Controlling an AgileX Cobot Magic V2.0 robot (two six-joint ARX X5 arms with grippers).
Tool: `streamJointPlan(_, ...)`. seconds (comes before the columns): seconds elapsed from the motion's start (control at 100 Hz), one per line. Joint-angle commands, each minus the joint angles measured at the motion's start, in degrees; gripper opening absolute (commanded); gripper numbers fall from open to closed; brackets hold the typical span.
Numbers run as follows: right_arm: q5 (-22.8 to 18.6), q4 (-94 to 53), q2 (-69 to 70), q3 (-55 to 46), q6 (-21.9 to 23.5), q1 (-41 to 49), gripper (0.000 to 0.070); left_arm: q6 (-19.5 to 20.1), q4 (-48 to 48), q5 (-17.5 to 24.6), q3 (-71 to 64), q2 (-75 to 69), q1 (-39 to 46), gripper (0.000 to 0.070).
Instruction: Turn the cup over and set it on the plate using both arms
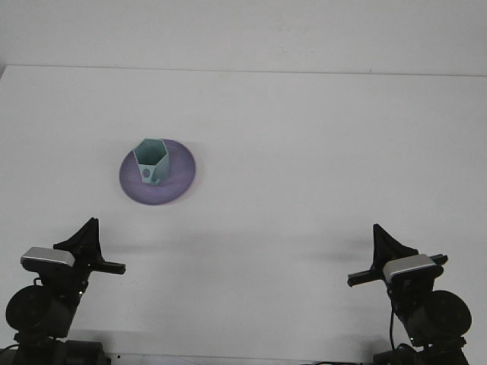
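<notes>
1. Since the cup (pixel 151 160) is small, thin-walled and faceted, it looks light and rigid, probably plastic, and its smooth sides could slip under a loose pinch.
2. It stands mouth-up on the purple plate (pixel 181 176), towards the plate's left half, so the task looks finished or nearly so.
3. If it needed taking again, two opposite flat facets near the rim seem the surest place to hold; the little handle on its near side is too small to trust.
4. The left hand (pixel 91 247) and the right hand (pixel 383 247) are raised above the near edge of the tabletop (pixel 319 152), well apart from the plate; whether either is released or clenched I cannot tell.
5. Nothing else lies around the plate, so no obstacle stands in any approach.
</notes>
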Motion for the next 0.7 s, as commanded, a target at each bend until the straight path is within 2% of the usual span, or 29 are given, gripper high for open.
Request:
streamJointPlan(0.0, 0.2, 0.7, 0.2, 0.4, 0.6, 0.1, 0.0000, -0.3, 1.8, -0.3, 0.8, 0.0, -0.1, 0.0013)
streamJointPlan(0.69, 0.2, 2.2, 0.2, 0.5, 0.6, 0.1, 0.0000, -0.2, 3.3, -0.3, 0.9, -0.3, -0.1, 0.0014)
